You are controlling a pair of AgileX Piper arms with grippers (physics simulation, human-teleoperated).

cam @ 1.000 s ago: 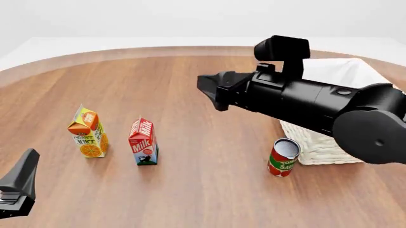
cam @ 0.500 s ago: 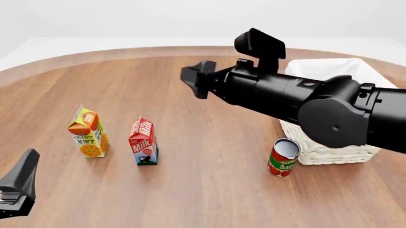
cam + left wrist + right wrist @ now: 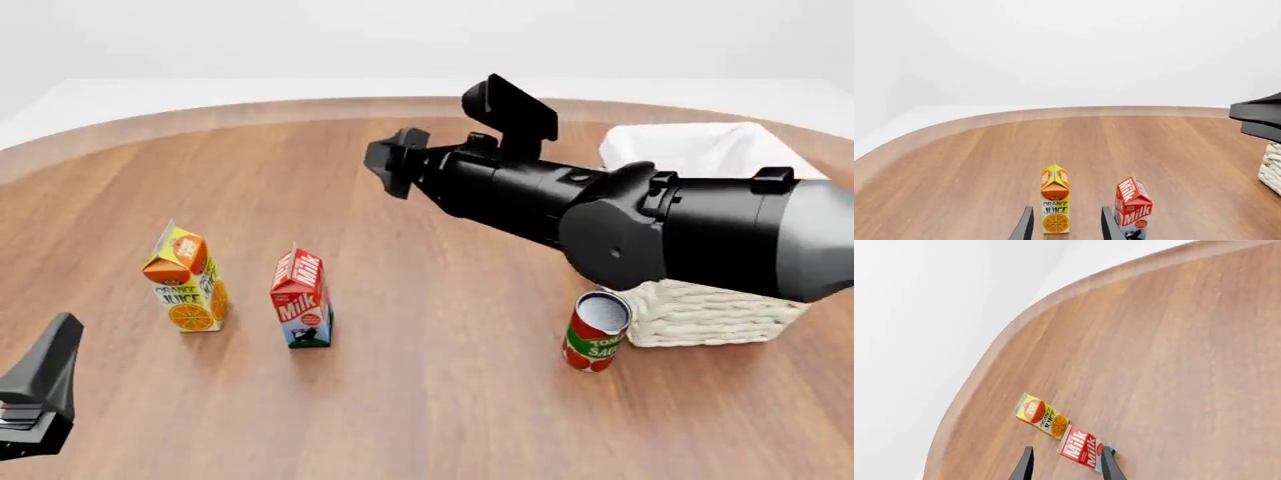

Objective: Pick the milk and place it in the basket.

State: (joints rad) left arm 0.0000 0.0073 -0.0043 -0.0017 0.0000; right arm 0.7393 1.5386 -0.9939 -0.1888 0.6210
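The milk stands upright on the wooden table, left of centre, with its red top and blue-white base. It also shows in the left wrist view and the right wrist view. The basket stands at the right, mostly hidden behind my right arm. My right gripper is open and empty, high above the table, well beyond and to the right of the milk. My left gripper is open and empty at the near left edge, with the juice carton between its fingertips in its wrist view.
An orange juice carton stands just left of the milk. A red tomato sauce can stands by the basket's near left corner. The round table's far edge curves behind.
My right arm has swung left and farther out over the table, uncovering more of the basket. The left gripper, cartons and can have not moved.
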